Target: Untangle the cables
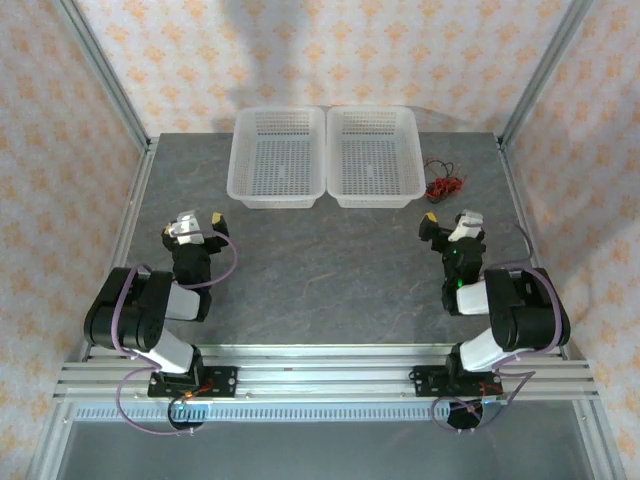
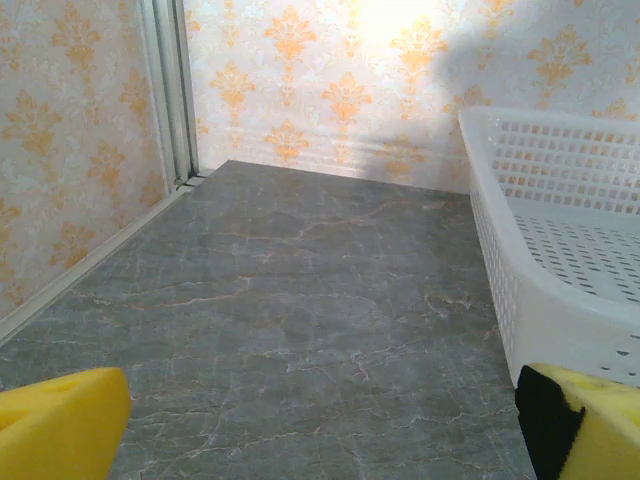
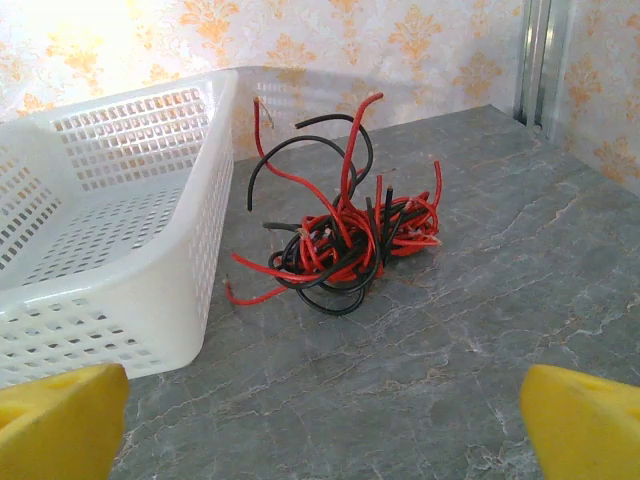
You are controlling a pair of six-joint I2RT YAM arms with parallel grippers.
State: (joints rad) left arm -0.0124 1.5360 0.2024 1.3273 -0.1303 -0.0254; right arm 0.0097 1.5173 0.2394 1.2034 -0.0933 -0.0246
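Note:
The cables (image 1: 443, 185) lie as one knotted bundle of red and black wires on the grey table, just right of the right basket. In the right wrist view the cables (image 3: 345, 235) sit ahead of my open right gripper (image 3: 325, 425), a short way beyond its yellow fingertips (image 3: 60, 420), with loose ends curling upward. In the overhead view my right gripper (image 1: 447, 222) is near and below the bundle, not touching it. My left gripper (image 1: 201, 219) is open over bare table at the left, far from the cables, and nothing lies between its yellow fingertips (image 2: 60, 425).
Two white perforated baskets (image 1: 277, 190) (image 1: 375, 192) stand side by side at the back centre. The left basket's wall (image 2: 540, 300) is close on the left gripper's right. The right basket's wall (image 3: 195, 250) stands beside the bundle. Metal frame posts (image 1: 110, 75) and wallpapered walls bound the table.

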